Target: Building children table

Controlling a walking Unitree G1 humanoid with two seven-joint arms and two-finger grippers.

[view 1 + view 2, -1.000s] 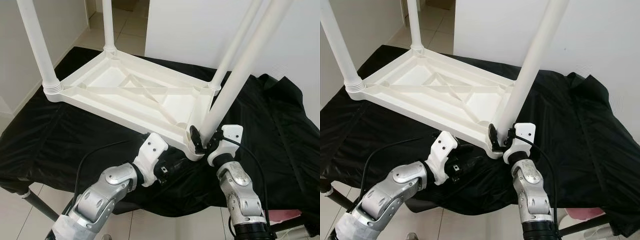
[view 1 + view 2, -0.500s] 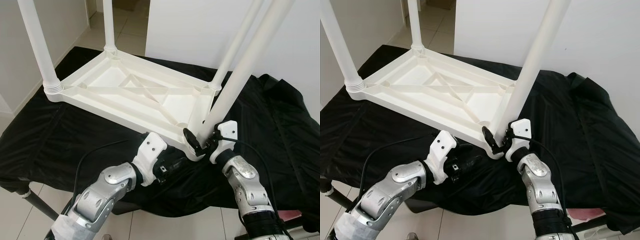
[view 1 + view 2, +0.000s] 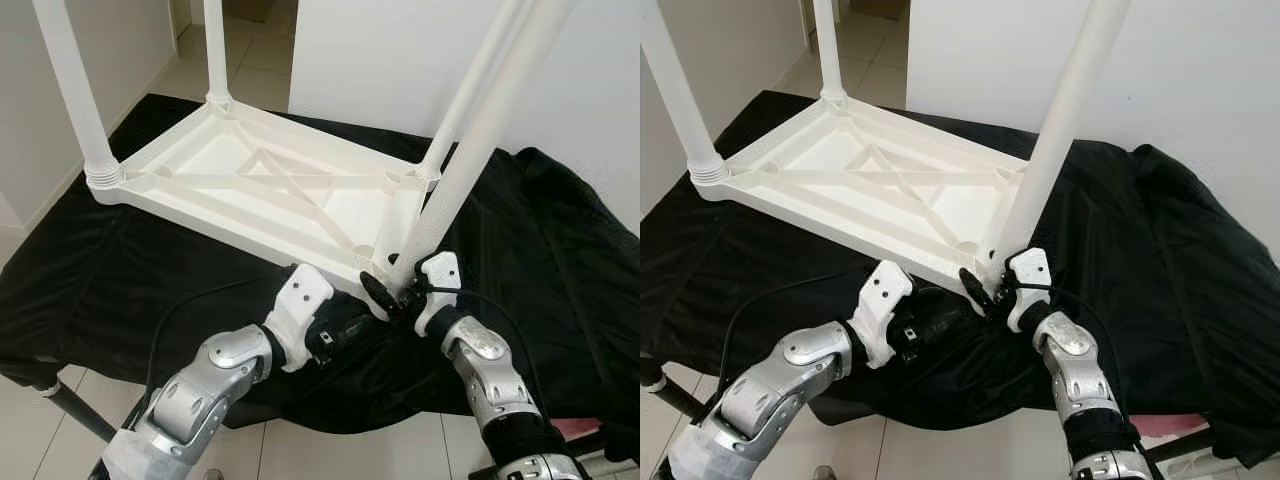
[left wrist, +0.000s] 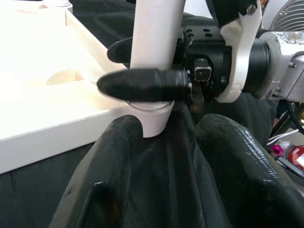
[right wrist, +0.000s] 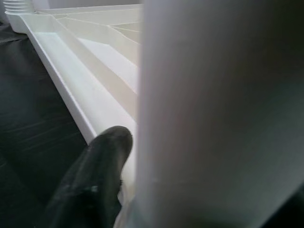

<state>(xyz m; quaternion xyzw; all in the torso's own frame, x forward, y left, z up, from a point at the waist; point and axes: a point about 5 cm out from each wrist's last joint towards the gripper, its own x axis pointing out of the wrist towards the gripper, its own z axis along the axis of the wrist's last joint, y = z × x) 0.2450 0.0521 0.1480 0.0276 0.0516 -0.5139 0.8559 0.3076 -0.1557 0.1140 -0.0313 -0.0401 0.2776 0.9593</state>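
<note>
- Since a second ago the right hand (image 3: 388, 296) has swung inward and lower around the near leg (image 3: 470, 150), its white wrist housing now turned closer to the corner of the tabletop (image 3: 270, 190); that looks like a twist of the leg into its socket.
- Right hand: its black fingers are clamped on the base of the near leg, one finger (image 4: 142, 84) lying across the front of the post just above the corner socket.
- Left hand (image 3: 345, 328): it sits low, just under the same corner, fingers spread with nothing between them, resting over the black cloth (image 3: 120, 270).
- Upside-down white tabletop lies on the cloth-covered surface; three other legs stand upright in their corners, so I judge this fourth leg to be the last one to seat.
- In the way: the left hand crowds the corner beneath the right, and a cable (image 3: 190, 305) trails across the cloth near the edge.
</note>
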